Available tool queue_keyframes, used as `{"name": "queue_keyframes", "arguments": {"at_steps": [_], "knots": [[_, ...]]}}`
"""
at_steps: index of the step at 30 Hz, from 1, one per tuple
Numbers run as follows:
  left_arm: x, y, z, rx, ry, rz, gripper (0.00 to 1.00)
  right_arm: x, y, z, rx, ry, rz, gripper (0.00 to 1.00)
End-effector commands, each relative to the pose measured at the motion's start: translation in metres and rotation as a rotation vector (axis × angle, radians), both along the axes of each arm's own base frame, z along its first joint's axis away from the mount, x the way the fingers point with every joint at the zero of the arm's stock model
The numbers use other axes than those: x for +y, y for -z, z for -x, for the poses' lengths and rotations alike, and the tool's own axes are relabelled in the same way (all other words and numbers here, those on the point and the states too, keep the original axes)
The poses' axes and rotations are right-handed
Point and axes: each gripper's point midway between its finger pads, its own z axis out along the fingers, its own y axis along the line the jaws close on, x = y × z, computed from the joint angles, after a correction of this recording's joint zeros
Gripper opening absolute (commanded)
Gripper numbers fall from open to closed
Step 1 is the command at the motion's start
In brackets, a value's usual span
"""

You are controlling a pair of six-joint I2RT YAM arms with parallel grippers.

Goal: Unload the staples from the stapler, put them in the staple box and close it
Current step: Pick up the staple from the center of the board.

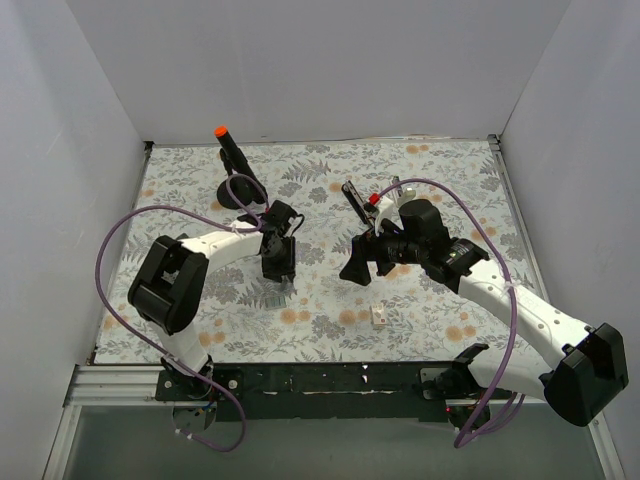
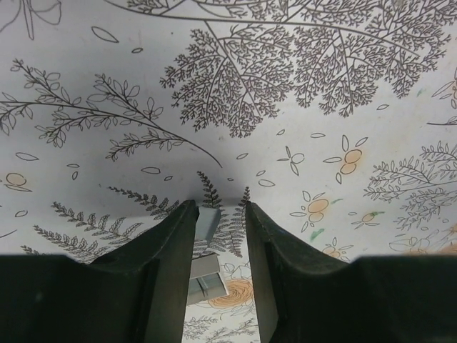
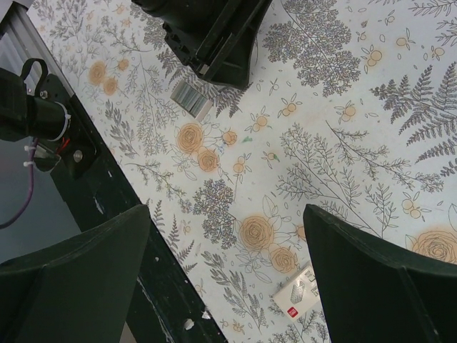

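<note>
The stapler (image 1: 353, 206), a slim black bar, lies tilted on the floral cloth behind my right arm, clear of both grippers. A grey strip of staples (image 2: 204, 270) lies on the cloth between the fingers of my left gripper (image 2: 219, 207). The strip sits against the left finger, with a gap to the right one. From the right wrist camera, the staples (image 3: 189, 96) show just below the left gripper (image 3: 214, 43). My right gripper (image 3: 227, 214) hangs wide open over the cloth, holding nothing. From above, the left gripper (image 1: 278, 266) points down at the cloth.
A black stand with an orange-tipped rod (image 1: 232, 160) sits at the back left. A small white box (image 1: 378, 315) lies near the front, also seen by my right finger (image 3: 298, 296). The black front rail (image 3: 107, 193) runs along the table edge. White walls enclose three sides.
</note>
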Motion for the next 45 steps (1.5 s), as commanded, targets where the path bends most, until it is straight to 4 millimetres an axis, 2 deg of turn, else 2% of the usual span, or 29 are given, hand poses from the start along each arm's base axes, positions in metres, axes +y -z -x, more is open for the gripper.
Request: {"name": "queue_keyframes", "arguments": {"at_steps": [1,7,16,30,38,40,45], "knots": [[0.005,-0.001,-0.01,-0.049,0.014,-0.091,0.33,0.002,-0.026,-0.002,-0.06,-0.006,-0.044,0.96],[0.002,-0.004,-0.008,-0.048,0.014,-0.106,0.3,0.002,-0.026,-0.001,-0.061,-0.008,-0.048,0.96],[0.008,-0.01,0.002,-0.042,0.052,-0.145,0.34,0.004,-0.03,-0.002,-0.063,-0.011,-0.061,0.96],[-0.001,-0.006,-0.001,-0.051,0.049,-0.102,0.18,0.003,-0.021,-0.002,-0.038,0.017,-0.062,0.98],[-0.017,-0.021,-0.003,-0.076,0.019,0.006,0.14,0.007,-0.018,-0.004,-0.04,0.019,-0.092,0.98],[-0.021,-0.027,-0.003,-0.088,0.006,0.031,0.13,0.009,-0.018,-0.003,-0.034,0.011,-0.105,0.97],[-0.043,-0.051,-0.001,-0.1,0.002,0.18,0.13,0.013,-0.016,-0.01,-0.04,0.043,-0.154,0.95]]}}
